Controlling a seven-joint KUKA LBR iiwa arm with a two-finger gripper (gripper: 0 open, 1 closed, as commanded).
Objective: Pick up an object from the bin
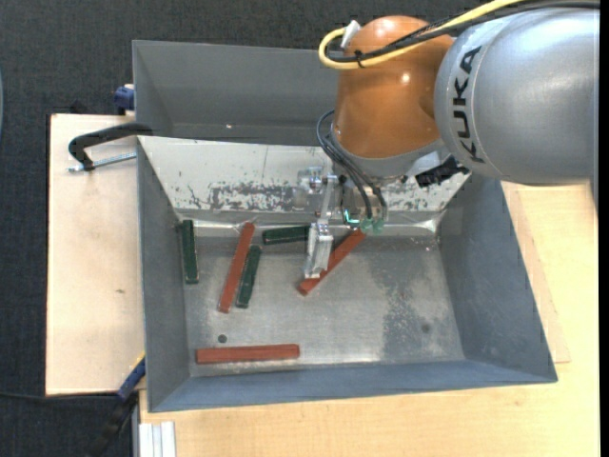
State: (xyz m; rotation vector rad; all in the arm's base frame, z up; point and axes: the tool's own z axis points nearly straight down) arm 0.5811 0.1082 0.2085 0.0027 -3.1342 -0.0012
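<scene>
Item: gripper (313, 274), lowered to the floor of the grey bin (447, 322), near the foot of its back slope. The tip is touching or just over the slanted red-brown stick (346, 249). Cannot tell whether it stands apart, together or clamped on that stick

Item: slanted red-brown stick, the likely pick. Its lower end shows just below and left of the gripper tip, and its upper end runs up and right past it

Item: short dark green stick (285, 236), just beside the tip, on the view's left

Item: middle red-brown stick (237, 267) and middle dark green stick (248, 276), side by side, near, further left

Item: far dark green stick (190, 251), well apart, leftmost

Item: long red-brown stick (247, 353), well apart, toward the front wall

Handling note (judgement): the grip should straddle the slanted stick's narrow width, square to its length and nearer its middle than its end, so that it neither pivots nor slips out. Close firmly before lifting, then rise straight, clear of the short green neighbour
</scene>
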